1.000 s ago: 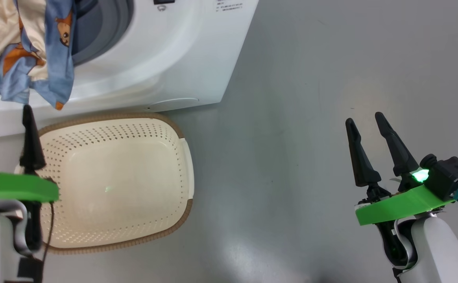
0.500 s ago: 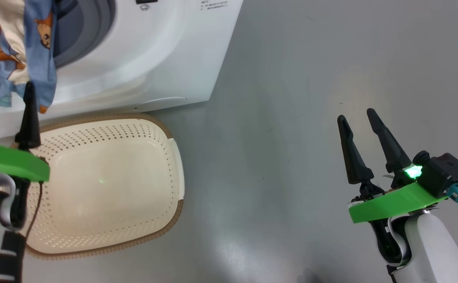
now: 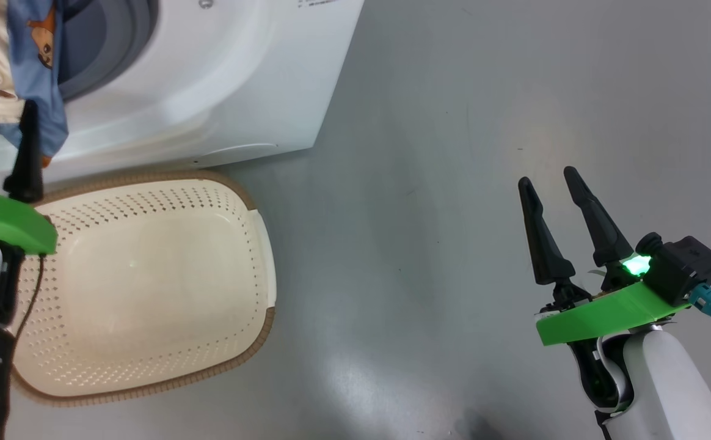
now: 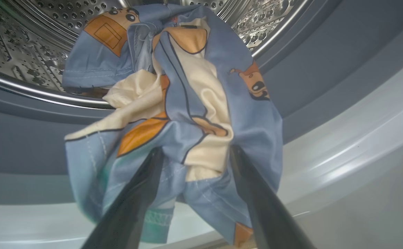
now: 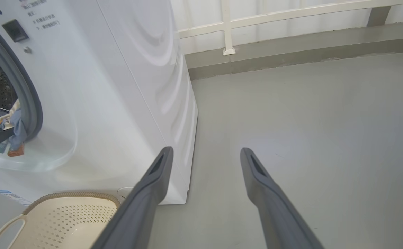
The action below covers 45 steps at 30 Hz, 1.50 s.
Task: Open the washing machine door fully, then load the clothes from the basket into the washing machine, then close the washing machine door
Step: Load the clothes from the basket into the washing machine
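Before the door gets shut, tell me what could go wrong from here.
1. The clothes hang out of the drum over the grey gasket; shutting the washing machine now would probably trap them.
2. The left gripper is open, a finger on each side of the hanging fabric, so nothing holds it; the bundle may slide out toward the basket in front.

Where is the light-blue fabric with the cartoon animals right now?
In the head view's upper left, the light-blue printed fabric hangs from the white washing machine's round opening, above the cream perforated basket, beside the left gripper.
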Available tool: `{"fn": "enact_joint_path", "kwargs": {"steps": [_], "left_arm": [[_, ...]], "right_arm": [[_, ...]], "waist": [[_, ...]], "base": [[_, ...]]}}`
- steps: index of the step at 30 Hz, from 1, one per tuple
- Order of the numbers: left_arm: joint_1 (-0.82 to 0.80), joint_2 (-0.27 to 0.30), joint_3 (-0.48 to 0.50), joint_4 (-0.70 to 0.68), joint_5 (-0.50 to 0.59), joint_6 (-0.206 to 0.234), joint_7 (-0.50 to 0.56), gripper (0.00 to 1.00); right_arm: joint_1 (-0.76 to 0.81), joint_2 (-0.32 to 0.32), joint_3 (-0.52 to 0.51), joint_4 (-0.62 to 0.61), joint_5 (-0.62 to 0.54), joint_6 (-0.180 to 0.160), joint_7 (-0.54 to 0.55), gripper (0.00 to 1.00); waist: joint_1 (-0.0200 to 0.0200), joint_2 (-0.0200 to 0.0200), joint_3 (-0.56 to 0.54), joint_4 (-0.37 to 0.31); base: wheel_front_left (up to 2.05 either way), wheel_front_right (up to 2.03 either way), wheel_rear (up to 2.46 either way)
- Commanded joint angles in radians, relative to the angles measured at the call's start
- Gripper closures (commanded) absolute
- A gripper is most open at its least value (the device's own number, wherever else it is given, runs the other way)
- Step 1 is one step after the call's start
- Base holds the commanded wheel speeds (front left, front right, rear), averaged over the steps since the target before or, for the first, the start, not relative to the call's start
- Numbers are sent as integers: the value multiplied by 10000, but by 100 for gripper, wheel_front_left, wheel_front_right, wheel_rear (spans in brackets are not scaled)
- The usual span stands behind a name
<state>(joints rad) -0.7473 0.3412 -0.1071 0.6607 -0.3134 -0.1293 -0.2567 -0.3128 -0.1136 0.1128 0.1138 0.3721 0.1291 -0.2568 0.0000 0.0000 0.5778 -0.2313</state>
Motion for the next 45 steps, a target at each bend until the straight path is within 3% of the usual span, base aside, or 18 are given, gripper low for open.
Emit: {"fn": "enact_joint_path", "kwargs": {"steps": [1,3,4,20,37,41,45], "left_arm": [[-241,526,233,-82,23,-13,-51,29],[-381,558,200,27,2,-13,-51,86],[-427,564,184,63,-3,-13,-51,100],[-1354,672,642,287,-448,-13,-51,100],[-4848,1072,175,3521,-242,117,-37,100],[-5358,1207,458,2761,3,507,-46,100],[-5109,1164,467,2595,363,589,-48,100]], "right_arm": [[-42,30,191,-226,18,16,-49,0],[-58,53,184,-223,19,16,-49,0],[-60,62,178,-223,18,16,-49,0],[-151,219,150,-236,55,16,-49,0],[-251,402,520,-145,145,16,-49,0],[-284,445,561,-161,166,16,-49,0],[-266,486,624,-137,176,16,-49,0]], "waist": [[0,0,10,-16],[0,0,21,-34],[0,0,25,-36],[0,0,201,-32],[0,0,327,-474],[0,0,419,-630],[0,0,399,-774]], "base": [[0,0,0],[0,0,0],[0,0,0],[0,0,0],[0,0,0],[0,0,0],[0,0,0]]}}
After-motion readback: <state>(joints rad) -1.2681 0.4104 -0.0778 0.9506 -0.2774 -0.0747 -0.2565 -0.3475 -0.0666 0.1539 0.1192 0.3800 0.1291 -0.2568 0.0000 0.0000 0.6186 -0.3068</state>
